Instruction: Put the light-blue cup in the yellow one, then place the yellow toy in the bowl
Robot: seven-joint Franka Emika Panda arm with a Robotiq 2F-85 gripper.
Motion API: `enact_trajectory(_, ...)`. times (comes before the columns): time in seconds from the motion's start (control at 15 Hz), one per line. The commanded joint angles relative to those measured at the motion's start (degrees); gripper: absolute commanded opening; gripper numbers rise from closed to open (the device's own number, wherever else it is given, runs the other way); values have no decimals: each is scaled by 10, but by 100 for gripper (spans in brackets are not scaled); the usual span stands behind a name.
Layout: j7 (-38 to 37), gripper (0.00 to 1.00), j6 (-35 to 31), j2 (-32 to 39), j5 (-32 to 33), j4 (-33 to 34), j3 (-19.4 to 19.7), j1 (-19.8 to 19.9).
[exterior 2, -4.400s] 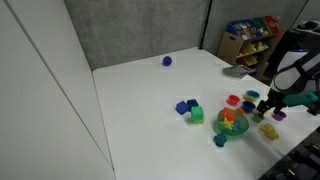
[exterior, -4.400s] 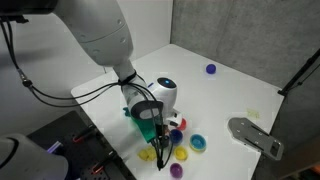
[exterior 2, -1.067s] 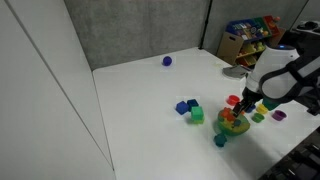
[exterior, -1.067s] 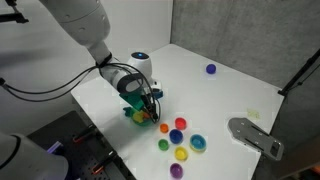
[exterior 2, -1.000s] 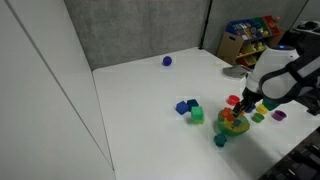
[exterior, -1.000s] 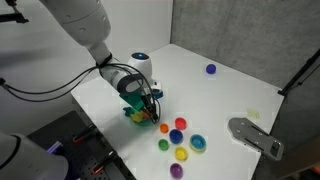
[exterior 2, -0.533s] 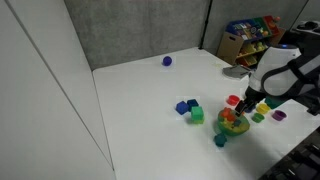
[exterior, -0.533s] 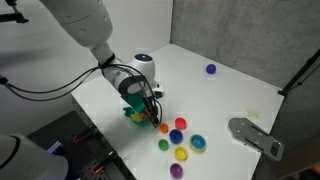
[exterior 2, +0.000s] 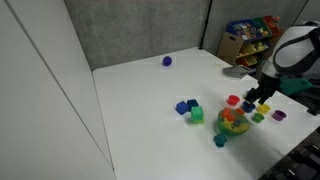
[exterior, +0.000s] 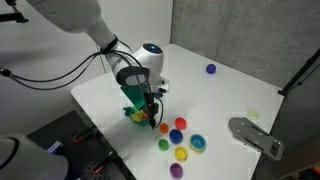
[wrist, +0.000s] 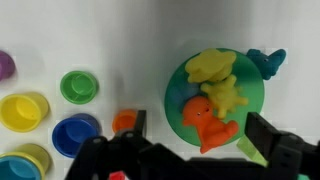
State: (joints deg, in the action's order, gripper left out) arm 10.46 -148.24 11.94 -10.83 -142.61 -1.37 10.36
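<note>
One white table [exterior: 222,96] against grey walls [exterior 2: 140,30], empty tool [wrist: 195,128] spread wide above the teal bowl [wrist: 257,98].

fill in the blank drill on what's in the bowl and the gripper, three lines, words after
The yellow toy lies in the ____.
The second toy, nearer the gripper, is ____.
The jaws are ____.
Missing words: bowl; orange; open
</note>
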Motion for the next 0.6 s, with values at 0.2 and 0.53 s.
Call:
enact_trajectory(0.2,1,100,137,-130,26,-28,46,-8)
enact_trajectory(0.53,0,100,229,-201,111,-23,63,-15)
